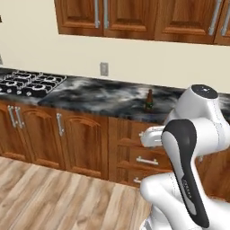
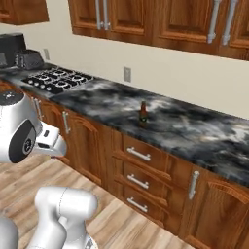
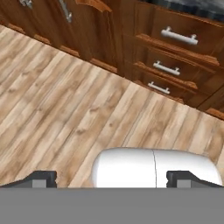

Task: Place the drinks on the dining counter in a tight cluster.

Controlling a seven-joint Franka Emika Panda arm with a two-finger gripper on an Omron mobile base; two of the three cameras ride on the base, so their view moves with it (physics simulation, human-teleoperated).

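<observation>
The robot's two-finger pincer points down at the floor; its two small dark finger tips stand far apart, wide open, with nothing between them; it holds nothing; below it lies the light wooden plank floor; past the floor stand the brown wooden drawers with silver bar handles and, beside them, a brown wooden cupboard door.

The white arm with dark joints is folded low in front of the cupboards; the slim brown beer bottle with a green label stands upright on the black-and-grey marbled wall counter, well apart from the pincer; the right base view shows the bottle above the drawers; a black gas stove top sits in the counter far to the bottle's left; a grey wall socket is on the cream wall behind; brown wooden wall cupboards hang above.
</observation>
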